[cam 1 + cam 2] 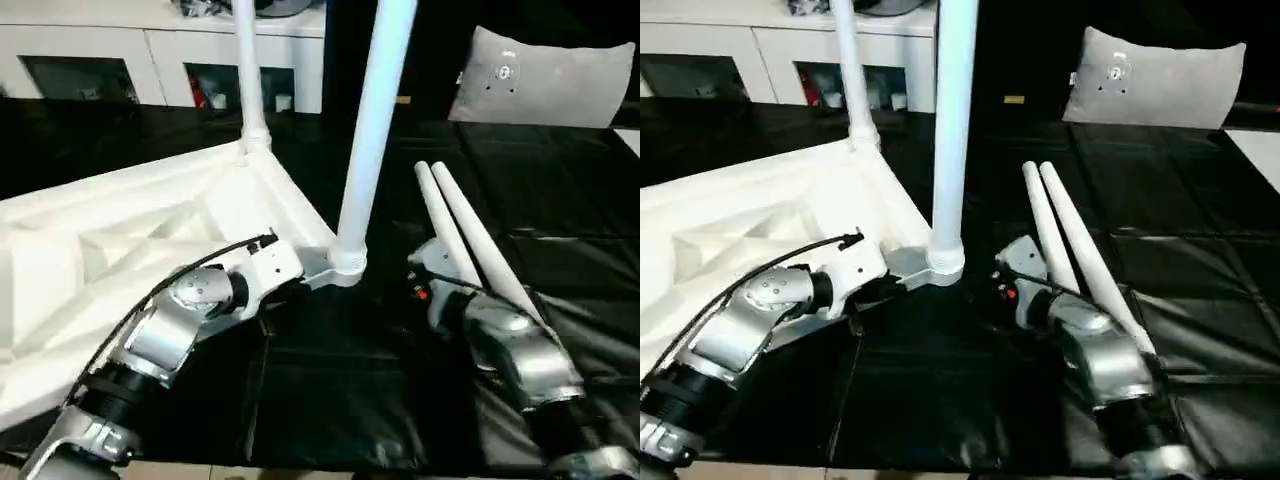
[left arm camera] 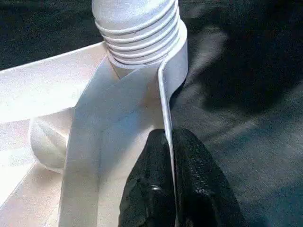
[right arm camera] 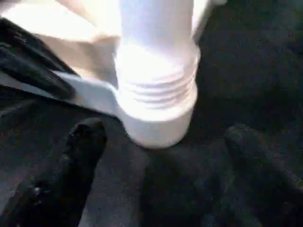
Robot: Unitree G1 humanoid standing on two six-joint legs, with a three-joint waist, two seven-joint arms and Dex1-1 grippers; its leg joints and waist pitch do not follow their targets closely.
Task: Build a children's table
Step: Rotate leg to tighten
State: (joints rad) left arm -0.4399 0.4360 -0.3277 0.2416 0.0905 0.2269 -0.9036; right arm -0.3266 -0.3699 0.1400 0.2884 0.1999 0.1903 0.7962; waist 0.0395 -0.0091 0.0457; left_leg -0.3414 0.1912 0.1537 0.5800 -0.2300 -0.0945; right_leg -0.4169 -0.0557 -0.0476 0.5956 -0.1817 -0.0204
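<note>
The children's table top [image 1: 110,230] lies upside down on the black work table, ribbed underside up. Two white legs stand upright in its corner sockets, a far one [image 1: 248,80] and a near one [image 1: 372,130]. Two more legs [image 1: 470,235] lie loose side by side to the right. My left gripper [image 2: 169,139] is shut on the top's thin rim [image 2: 165,94], just beside the near leg's threaded end [image 2: 137,28]. My right gripper [image 3: 163,132] is open; its black fingers [image 3: 85,142] stand apart on either side of the near socket [image 3: 156,123] and do not touch it.
The black cover of the work table [image 1: 330,390] stretches in front of and to the right of the top. A grey cushion [image 1: 545,80] sits at the back right. Behind the table there is a white cabinet [image 1: 150,50].
</note>
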